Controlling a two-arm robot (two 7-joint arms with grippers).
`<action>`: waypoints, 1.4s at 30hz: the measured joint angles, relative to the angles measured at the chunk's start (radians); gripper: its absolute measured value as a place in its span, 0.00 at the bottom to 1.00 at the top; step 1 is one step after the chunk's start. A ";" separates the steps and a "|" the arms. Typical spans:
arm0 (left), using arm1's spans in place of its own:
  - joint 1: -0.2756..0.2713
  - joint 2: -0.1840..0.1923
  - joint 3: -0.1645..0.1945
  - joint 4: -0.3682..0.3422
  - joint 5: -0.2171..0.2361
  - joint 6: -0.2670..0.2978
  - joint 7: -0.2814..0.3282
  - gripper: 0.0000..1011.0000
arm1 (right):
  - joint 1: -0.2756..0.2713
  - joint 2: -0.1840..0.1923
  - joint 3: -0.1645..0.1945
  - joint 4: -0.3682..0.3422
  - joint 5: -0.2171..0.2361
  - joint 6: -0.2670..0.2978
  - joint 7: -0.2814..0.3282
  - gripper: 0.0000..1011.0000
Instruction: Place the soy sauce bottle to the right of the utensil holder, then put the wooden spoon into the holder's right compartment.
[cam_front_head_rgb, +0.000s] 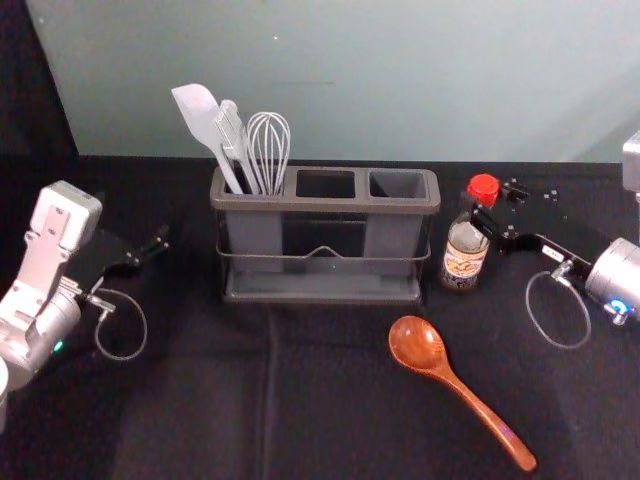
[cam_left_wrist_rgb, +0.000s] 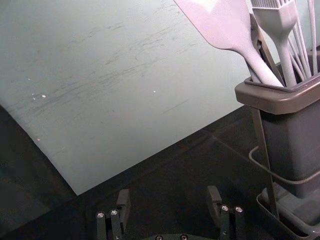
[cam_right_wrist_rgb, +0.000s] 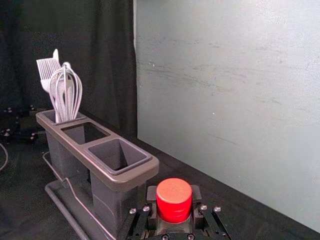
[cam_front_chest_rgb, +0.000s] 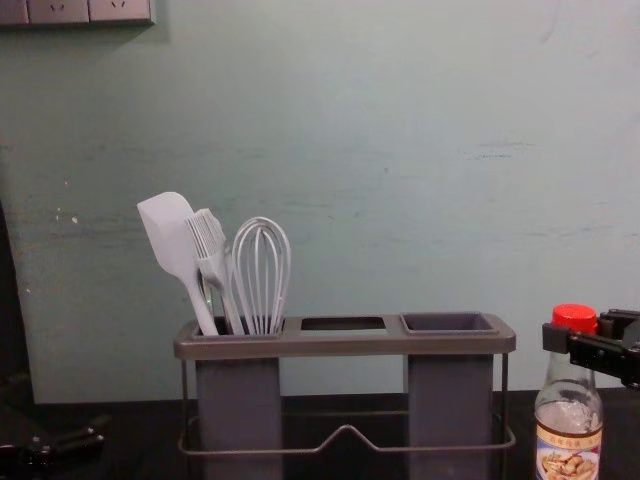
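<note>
My right gripper (cam_front_head_rgb: 492, 208) is at the soy sauce bottle (cam_front_head_rgb: 465, 254), which stands upright just right of the utensil holder (cam_front_head_rgb: 325, 204). In the right wrist view the fingers of my right gripper (cam_right_wrist_rgb: 174, 196) flank the bottle's red cap (cam_right_wrist_rgb: 174, 201), opening at the neck; the chest view shows them just under the cap (cam_front_chest_rgb: 575, 318). The wooden spoon (cam_front_head_rgb: 417, 343) lies in front of the holder, bowl toward it, handle toward the front right. The holder's right compartment (cam_front_chest_rgb: 450, 323) is empty. Off to the holder's left, my left gripper (cam_front_head_rgb: 150, 250) is idle; its own view shows the gripper (cam_left_wrist_rgb: 168, 202) open.
A white spatula (cam_front_head_rgb: 204, 118), a brush and a whisk (cam_front_head_rgb: 269, 145) stand in the holder's left compartment. The holder's middle opening (cam_front_head_rgb: 325, 184) holds no utensil. A pale wall (cam_front_chest_rgb: 400, 180) rises behind the dark tabletop (cam_front_head_rgb: 270, 400).
</note>
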 joint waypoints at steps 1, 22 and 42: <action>0.000 0.000 0.000 0.000 0.000 0.000 0.000 0.99 | 0.000 0.000 0.000 0.000 0.000 0.000 0.000 0.38; 0.000 0.000 0.000 0.000 0.000 0.000 0.000 0.99 | -0.001 0.001 -0.001 -0.003 -0.002 0.000 0.000 0.93; 0.000 0.000 0.000 0.000 0.000 0.000 0.000 0.99 | -0.014 0.012 0.008 -0.026 0.000 -0.001 -0.003 0.99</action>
